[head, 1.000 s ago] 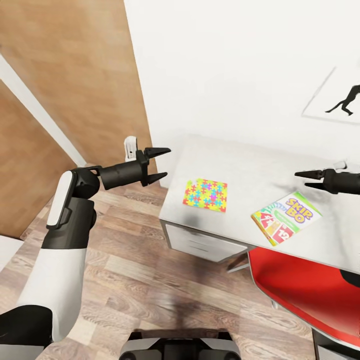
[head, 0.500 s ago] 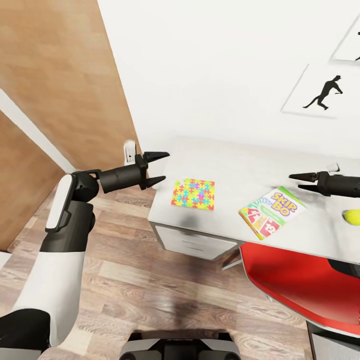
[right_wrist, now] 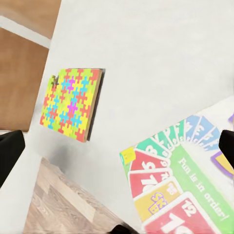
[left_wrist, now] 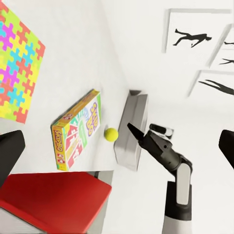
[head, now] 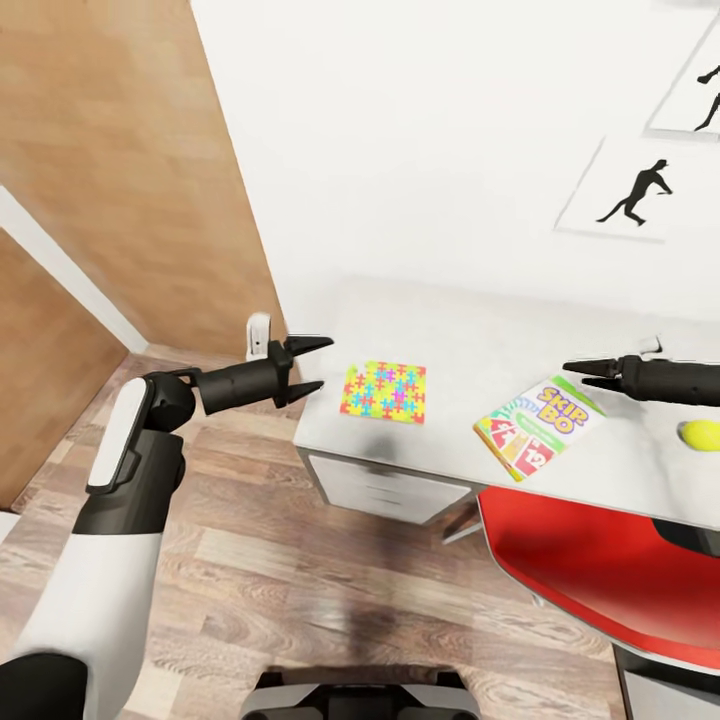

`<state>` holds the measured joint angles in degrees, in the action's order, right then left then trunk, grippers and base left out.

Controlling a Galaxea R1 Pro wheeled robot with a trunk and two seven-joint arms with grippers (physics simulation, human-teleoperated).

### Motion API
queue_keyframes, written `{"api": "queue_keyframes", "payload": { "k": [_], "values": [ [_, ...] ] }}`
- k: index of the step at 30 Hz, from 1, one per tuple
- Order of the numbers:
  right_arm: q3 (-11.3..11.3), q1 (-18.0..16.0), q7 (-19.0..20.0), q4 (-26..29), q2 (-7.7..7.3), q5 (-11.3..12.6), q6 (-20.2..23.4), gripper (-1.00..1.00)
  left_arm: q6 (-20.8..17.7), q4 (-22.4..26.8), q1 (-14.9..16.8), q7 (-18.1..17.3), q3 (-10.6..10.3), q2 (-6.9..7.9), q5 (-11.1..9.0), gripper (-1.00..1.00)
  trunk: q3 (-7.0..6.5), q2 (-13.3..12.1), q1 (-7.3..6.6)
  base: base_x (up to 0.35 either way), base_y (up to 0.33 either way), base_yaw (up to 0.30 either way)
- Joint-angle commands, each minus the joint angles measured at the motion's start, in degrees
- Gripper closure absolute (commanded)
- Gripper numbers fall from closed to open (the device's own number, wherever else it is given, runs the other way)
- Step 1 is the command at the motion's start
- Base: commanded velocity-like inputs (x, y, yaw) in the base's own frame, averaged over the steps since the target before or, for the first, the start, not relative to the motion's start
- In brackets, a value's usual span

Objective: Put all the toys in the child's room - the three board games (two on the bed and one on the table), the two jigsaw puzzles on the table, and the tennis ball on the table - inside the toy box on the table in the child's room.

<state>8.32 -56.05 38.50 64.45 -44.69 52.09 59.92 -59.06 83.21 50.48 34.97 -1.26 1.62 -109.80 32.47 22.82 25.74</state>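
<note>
On smooth grey table [head: 480, 335], jagged multicoloured jigsaw slab [head: 384, 391], glossy SKIP-BO box [head: 539, 426], left gripper [head: 308, 366] and right gripper [head: 578, 374] agape, empty.

"SKIP-BO" on board game [head: 540, 427]

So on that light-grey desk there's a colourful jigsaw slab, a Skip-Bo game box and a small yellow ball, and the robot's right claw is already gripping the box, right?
Not quite. The multicoloured jigsaw puzzle slab, the yellow-green-red SKIP-BO game box and the small yellow-green tennis ball do lie on the light-grey desk top, but the right gripper is open and holds nothing; it hangs above the box. The head view shows this.
</note>
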Motion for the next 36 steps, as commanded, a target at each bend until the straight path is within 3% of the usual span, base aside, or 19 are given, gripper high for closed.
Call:
{"api": "queue_keyframes", "payload": {
  "k": [1,5,10,12,20,22,25,27,28,30,36],
  "values": [
    [0.0,1.0,0.4,1.4,-0.05,-0.3,0.1,-1.0,0.0,0.5,-0.5,0.6,-0.1,0.09,-0.5,-1.0,-0.01,0.1,0.04,0.0,0.0,-0.008],
    [-0.7,3.3,0.3,4.0,-0.03,-0.3,0.1,-1.0,0.0,1.8,-1.4,0.5,-0.1,0.17,-0.4,-1.0,-0.35,0.1,0.04,0.0,0.0,-0.006],
    [-4.0,8.6,0.3,9.3,0.32,-0.3,0.1,-1.0,0.0,5.1,-4.1,0.5,-0.3,0.04,-0.3,-1.0,-0.8,0.1,0.04,0.0,0.0,-0.003],
    [-5.9,11.6,0.2,12.3,0.92,-0.4,0.1,-1.0,0.0,6.2,-5.9,0.5,-0.3,-0.14,-0.3,-1.0,-0.98,0.1,0.04,0.0,0.0,-0.002],
    [-10.5,17.3,-1.2,18.1,2.74,-0.5,0.1,-1.0,0.0,7.3,-9.2,0.4,-0.7,-0.45,0.2,-1.0,-1.71,0.1,0.04,0.0,0.0,0.0],
    [-12.9,20.0,-3.1,20.5,3.94,-0.5,0.1,-1.0,0.0,7.6,-10.3,0.4,-1.5,-0.54,1.2,-1.0,-1.9,0.1,0.04,0.0,0.0,0.0],
    [-14.2,21.1,-4.3,21.8,4.59,-0.5,0.1,-1.0,0.0,7.8,-10.6,0.3,-1.8,-0.58,1.6,-1.0,-2.17,0.1,0.04,0.0,0.0,0.0],
    [-17.0,22.8,-6.5,24.0,5.82,-0.4,0.1,-1.0,0.0,8.1,-11.1,0.1,-2.4,-0.65,2.3,-1.0,-2.36,0.1,0.04,0.0,0.0,0.0],
    [-17.0,22.8,-6.5,24.0,5.82,-0.4,0.1,-1.0,0.0,8.1,-11.1,0.1,-2.4,-0.65,2.3,-1.0,-2.45,0.1,0.04,0.0,0.0,0.0],
    [-19.4,24.0,-8.0,25.4,6.86,-0.4,0.1,-1.0,0.1,8.4,-11.5,-0.5,-2.9,-0.72,2.8,-1.0,-2.63,0.1,0.04,0.0,0.0,0.0],
    [-22.1,25.2,-9.7,26.9,8.17,-0.5,0.1,-1.0,0.1,8.5,-12.0,-2.0,-3.3,-0.71,3.7,-1.0,-3.18,0.1,0.04,0.0,0.0,0.0]
  ]
}}
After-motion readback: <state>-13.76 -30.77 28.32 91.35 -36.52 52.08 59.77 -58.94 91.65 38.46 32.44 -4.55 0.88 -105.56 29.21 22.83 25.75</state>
